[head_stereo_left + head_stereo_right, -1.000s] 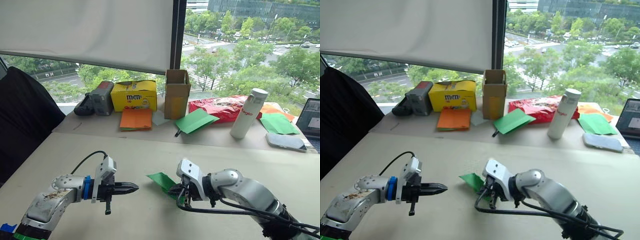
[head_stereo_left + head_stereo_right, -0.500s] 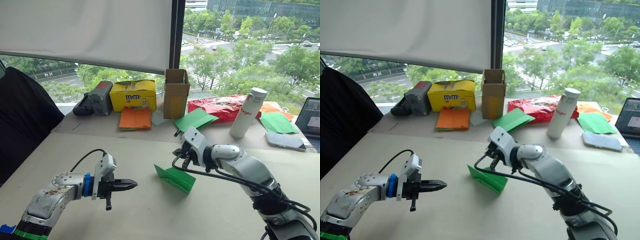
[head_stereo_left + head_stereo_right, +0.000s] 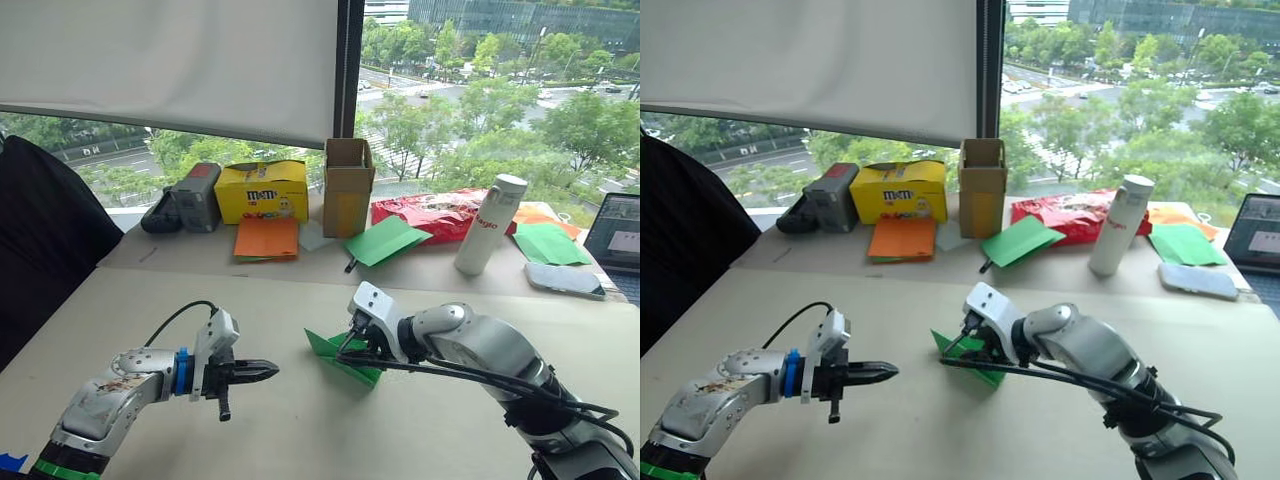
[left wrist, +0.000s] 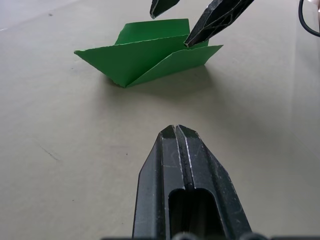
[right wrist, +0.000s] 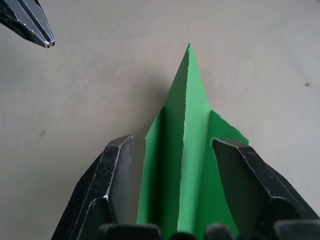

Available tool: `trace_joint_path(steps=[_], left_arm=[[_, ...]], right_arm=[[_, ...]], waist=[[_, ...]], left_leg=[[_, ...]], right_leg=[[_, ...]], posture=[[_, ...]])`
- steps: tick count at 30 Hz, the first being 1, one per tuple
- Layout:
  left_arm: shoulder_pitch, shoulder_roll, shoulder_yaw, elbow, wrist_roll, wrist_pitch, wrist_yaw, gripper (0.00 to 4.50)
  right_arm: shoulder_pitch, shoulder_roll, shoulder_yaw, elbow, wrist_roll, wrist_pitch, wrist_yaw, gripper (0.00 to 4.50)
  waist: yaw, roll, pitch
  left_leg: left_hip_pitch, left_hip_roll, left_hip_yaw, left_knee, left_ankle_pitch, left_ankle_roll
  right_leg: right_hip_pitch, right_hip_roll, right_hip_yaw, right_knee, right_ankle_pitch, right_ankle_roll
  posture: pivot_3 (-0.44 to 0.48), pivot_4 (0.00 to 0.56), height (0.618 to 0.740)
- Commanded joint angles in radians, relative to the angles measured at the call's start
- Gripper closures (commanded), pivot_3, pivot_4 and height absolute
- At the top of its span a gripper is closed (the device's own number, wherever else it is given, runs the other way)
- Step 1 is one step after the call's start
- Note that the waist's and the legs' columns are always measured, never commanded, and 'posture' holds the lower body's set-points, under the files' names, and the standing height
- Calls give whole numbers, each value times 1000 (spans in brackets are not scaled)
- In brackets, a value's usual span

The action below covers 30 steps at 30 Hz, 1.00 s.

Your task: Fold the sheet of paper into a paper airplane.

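The sheet of paper is bright green and folded into a narrow wedge with a pointed tip, the paper airplane [image 3: 343,357]. It rests on the beige table [image 3: 300,440] with its folds standing up. My right gripper [image 5: 172,142] is open and reaches down over it, one finger on each side of the raised middle fold [image 5: 185,135]. In the left wrist view one right fingertip [image 4: 192,41] meets the paper's upper edge [image 4: 150,55]. My left gripper [image 3: 270,371] is shut and empty, hovering a short way to the left of the paper's tip and pointing at it.
Along the back ledge stand orange paper sheets [image 3: 271,237], a yellow box [image 3: 265,190], a cardboard box [image 3: 348,185], more green sheets [image 3: 388,240], a red bag [image 3: 430,212], a white bottle [image 3: 483,225], a phone [image 3: 563,279] and a laptop [image 3: 615,225]. A black chair [image 3: 50,230] is at left.
My right gripper rose off the paper half a second ago, then came back down over it, and its fingers have spread apart. The left gripper has barely moved.
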Motion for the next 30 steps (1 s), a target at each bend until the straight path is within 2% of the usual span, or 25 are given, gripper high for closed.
trace_joint_path(steps=[1,3,6,23,26,27,30], left_arm=[[-21,8,10,-34,-3,6,6,4500],[-21,11,10,-37,-3,9,7,4500],[-20,14,13,-45,-8,17,9,4500],[-26,16,6,-62,-5,42,14,4500],[-28,19,2,-57,1,34,9,4500],[-28,20,1,-56,2,32,7,4500],[-33,20,-6,-39,10,21,-2,4500]], right_arm=[[-20,13,-52,-1,19,10,-7,1883],[-17,21,-57,11,19,10,-12,2382],[-12,19,-47,27,8,-6,-15,3455],[44,2,45,81,-61,-83,-17,3455],[49,6,45,82,-65,-96,-13,4322],[50,6,41,79,-63,-97,-11,4465],[51,-2,-11,59,-43,-81,-8,4465]], waist=[[0,0,0],[-2,0,0],[-2,0,0],[-2,0,0],[-2,0,0],[-2,0,0],[-2,0,0]], left_leg=[[0,0,0,0,0,0],[0,0,0,0,0,0],[0,0,0,0,0,0],[0,0,0,0,0,0],[0,0,0,0,0,0],[0,0,0,0,0,0],[0,0,0,0,0,0]], right_leg=[[0,0,0,0,0,0],[0,0,0,0,0,0],[0,0,0,0,0,0],[0,0,0,0,0,0],[0,0,0,0,0,0],[0,0,0,0,0,0],[0,1,0,0,0,0]], posture=[[0,150,656],[0,150,656],[0,150,656],[0,150,656],[0,150,656],[0,150,656],[0,150,656]])
